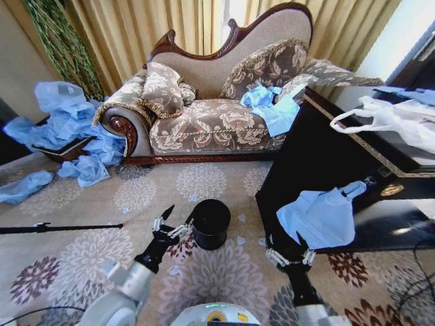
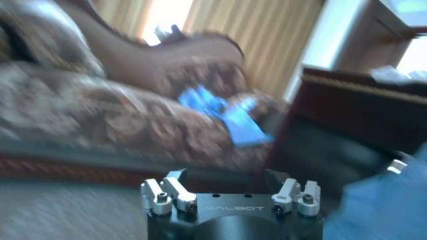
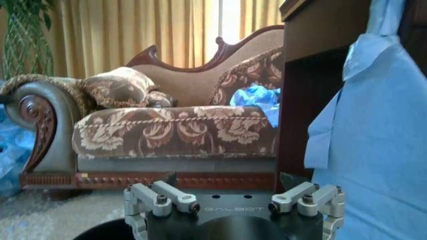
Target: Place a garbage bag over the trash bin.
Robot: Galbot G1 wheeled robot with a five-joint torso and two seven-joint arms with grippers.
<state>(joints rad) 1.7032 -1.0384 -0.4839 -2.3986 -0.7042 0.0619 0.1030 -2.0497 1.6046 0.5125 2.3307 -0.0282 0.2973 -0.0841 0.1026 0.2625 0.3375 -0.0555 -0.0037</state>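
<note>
**Hands spread, bag unheld**

Right hand (image 1: 290,257) hovers released beside the garbage bag (image 1: 318,216) hanging from the dark table's drawer knob; left hand (image 1: 171,227), also released, sits beside the trash bin (image 1: 211,223). Thin plastic may slip or snag on the knob.

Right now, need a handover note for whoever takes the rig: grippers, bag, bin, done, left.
Left gripper: open, holding nothing, low over the carpet just left of the trash bin.
Right gripper: open, holding nothing, just left of the garbage bag.
Bin: upright on the carpet in front of the sofa, no liner on it.
Bag: light blue, hung from a drawer knob on the dark cabinet on the robot's right, hanging down its face. More blue bags lie on the sofa and on the floor at far left.
Done: nothing grasped yet.
Left: pick up the bag, open it, fit it over the bin rim.
</note>
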